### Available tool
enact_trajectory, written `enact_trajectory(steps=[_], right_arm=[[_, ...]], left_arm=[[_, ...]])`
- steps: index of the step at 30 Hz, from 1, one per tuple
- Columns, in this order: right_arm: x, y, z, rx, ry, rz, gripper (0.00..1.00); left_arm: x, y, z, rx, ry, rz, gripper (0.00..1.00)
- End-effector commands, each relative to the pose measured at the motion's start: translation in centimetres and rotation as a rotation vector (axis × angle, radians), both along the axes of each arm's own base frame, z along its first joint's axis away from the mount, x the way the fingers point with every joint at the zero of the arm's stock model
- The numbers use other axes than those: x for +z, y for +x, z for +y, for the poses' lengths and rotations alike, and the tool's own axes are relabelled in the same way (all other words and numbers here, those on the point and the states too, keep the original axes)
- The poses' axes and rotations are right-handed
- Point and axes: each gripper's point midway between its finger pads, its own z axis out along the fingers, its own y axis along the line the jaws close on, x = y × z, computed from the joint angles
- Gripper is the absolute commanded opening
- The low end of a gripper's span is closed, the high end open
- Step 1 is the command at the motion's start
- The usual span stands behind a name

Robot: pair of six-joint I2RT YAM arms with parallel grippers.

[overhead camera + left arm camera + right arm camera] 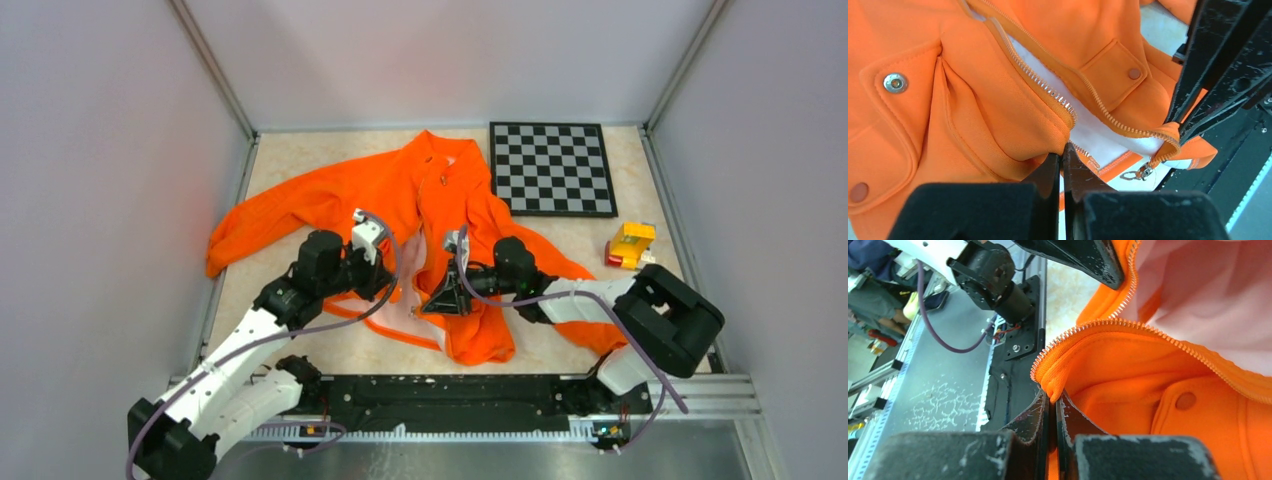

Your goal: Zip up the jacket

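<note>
Jacket was laid flat across mid worktop, collar twd far edge, hem twd near edge, one sleeve stretched out twd left edge. Front was seen unzipped, w/ white lining exposed btwn the two rows of zipper teeth. Zipper pull was seen at bottom of one row, by the hem. L gripper was clenched on jacket fabric at the hem edge, right beside the teeth. R gripper was clamped tight on the other front panel's bottom corner, at the zipper end. Both grippers were held near each other at the hem, front opening btwn them. Chessboard was placed at far right corner, just beside jacket shoulder. Yellow toy block was seen near right edge.
</note>
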Motion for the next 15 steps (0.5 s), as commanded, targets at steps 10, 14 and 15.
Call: enact_trajectory(steps=[10,14,15], right_arm=[[2.8,0.2,1.8,0.109,0.177,-0.075,0.0],[2.7,1.6,1.5,0.044,0.189,-0.018,0.0],[2.8,2.0,1.4,0.033,0.205,-0.01,0.0]], left_arm=[[3.3,-0.7,-1.9,-0.218,-0.09,-0.283,0.0],[3.4,-0.9,-2.0,-0.236,-0.09,-0.296,0.0],[3.4,-0.9,-2.1,-0.24,-0.091,-0.298,0.0]])
